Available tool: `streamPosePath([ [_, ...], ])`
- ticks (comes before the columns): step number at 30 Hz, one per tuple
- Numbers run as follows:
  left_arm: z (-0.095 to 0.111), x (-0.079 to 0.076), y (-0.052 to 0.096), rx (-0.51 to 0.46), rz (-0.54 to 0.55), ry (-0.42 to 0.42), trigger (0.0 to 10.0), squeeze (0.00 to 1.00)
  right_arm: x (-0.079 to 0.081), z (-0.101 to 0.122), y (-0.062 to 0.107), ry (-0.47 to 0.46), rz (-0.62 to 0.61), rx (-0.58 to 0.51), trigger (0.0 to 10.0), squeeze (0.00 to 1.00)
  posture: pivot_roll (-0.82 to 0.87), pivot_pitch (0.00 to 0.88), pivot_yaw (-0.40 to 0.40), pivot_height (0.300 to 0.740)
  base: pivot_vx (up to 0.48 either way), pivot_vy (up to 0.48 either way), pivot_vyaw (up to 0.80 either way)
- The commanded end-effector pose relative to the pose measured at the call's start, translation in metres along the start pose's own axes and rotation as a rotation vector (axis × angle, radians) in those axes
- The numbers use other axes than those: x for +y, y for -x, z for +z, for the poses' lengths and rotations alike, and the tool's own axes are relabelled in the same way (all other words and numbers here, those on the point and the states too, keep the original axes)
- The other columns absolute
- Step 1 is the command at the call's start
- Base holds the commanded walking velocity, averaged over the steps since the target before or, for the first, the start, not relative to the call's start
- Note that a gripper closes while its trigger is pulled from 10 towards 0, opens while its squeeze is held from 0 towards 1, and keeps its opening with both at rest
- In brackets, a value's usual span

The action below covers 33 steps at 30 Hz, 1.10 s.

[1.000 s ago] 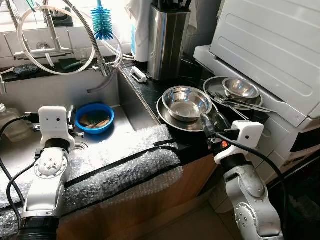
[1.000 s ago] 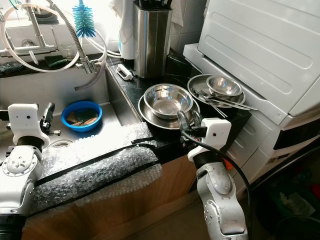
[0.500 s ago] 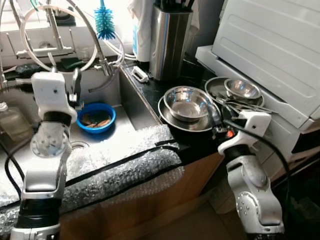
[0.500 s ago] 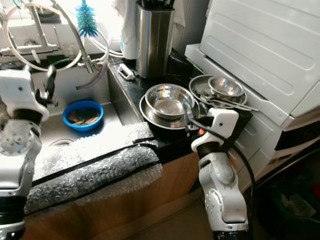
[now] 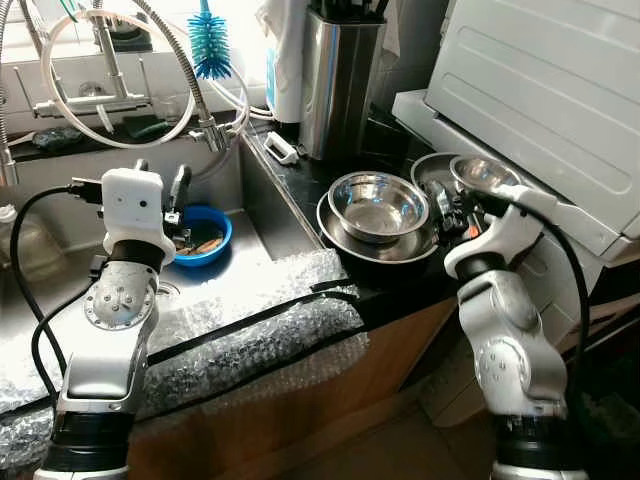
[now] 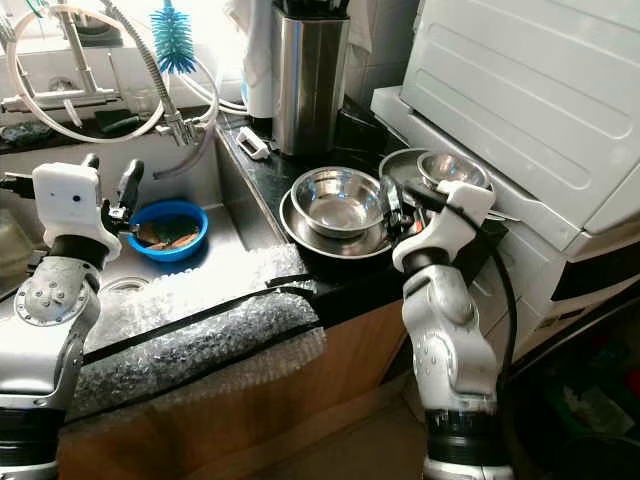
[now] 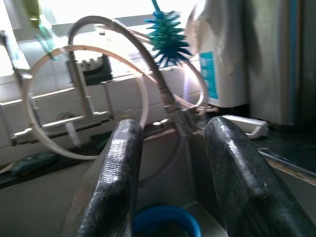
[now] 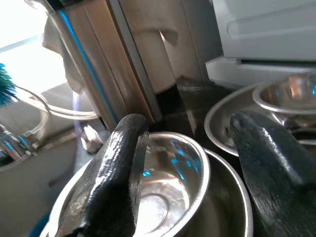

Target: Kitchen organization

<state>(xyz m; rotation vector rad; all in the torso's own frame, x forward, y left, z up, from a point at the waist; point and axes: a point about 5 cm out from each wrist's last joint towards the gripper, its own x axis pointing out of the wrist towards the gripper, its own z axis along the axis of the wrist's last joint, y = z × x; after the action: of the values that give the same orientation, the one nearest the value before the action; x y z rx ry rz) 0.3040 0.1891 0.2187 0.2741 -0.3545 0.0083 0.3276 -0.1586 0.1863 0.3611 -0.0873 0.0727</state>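
Two steel bowls [image 5: 378, 205] sit nested on the black counter [image 5: 310, 180] — the smaller inside the wider — with the right gripper [image 8: 187, 173] spread wide just beside their rim. A blue bowl [image 5: 198, 236] in the sink [image 5: 250, 262] holds brownish scraps, perhaps food; the left gripper [image 7: 170, 173] hangs above it, fingers apart. The white bottle [image 7: 213, 74] bears a blue label, unreadable.

We cannot tell what lies in the blue bowl [image 5: 197, 235]; the left gripper [image 5: 160, 187] hides its left rim. The utensils [image 6: 478, 208] behind the right gripper [image 6: 396, 203] are too small to name. The knife block [image 5: 340, 78] is cut off by the top edge.
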Motion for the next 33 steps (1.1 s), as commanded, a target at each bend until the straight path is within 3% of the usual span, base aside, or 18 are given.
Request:
streamPosePath([
  [1, 0.006, -0.002, 0.001, -0.017, -0.016, -0.02, 10.0, 0.0, -0.006, -0.002, -0.004, -0.003, -0.031, 0.033, 10.0, 1.0, -0.04, 0.0, -0.081, 0.74, 0.0, 0.0, 0.0],
  [6, 0.005, -0.002, 0.002, -0.011, -0.019, -0.027, 10.0, 0.0, -0.011, -0.007, -0.011, 0.004, -0.067, 0.098, 10.0, 1.0, -0.04, 0.0, -0.08, 0.74, 0.0, 0.0, 0.0],
  [7, 0.005, -0.001, 0.002, -0.011, -0.02, -0.027, 10.0, 0.0, -0.012, -0.008, -0.012, 0.007, -0.069, 0.106, 10.0, 0.92, -0.04, 0.0, -0.081, 0.74, 0.0, 0.0, 0.0],
  [8, 0.005, -0.001, 0.001, -0.01, -0.02, -0.027, 10.0, 0.0, -0.012, -0.009, -0.013, 0.022, -0.068, 0.114, 10.0, 0.0, -0.04, 0.0, -0.081, 0.74, 0.0, 0.0, 0.0],
  [15, 0.005, -0.01, 0.001, -0.015, -0.037, -0.015, 10.0, 0.0, -0.008, -0.013, -0.018, -0.036, -0.066, 0.131, 10.0, 0.0, -0.04, 0.0, -0.078, 0.74, 0.0, 0.0, 0.0],
  [33, 0.007, -0.015, 0.002, -0.023, -0.045, 0.006, 10.0, 0.0, 0.002, -0.028, -0.025, -0.17, -0.027, 0.219, 10.0, 0.0, -0.03, 0.0, -0.08, 0.74, 0.0, 0.0, 0.0],
])
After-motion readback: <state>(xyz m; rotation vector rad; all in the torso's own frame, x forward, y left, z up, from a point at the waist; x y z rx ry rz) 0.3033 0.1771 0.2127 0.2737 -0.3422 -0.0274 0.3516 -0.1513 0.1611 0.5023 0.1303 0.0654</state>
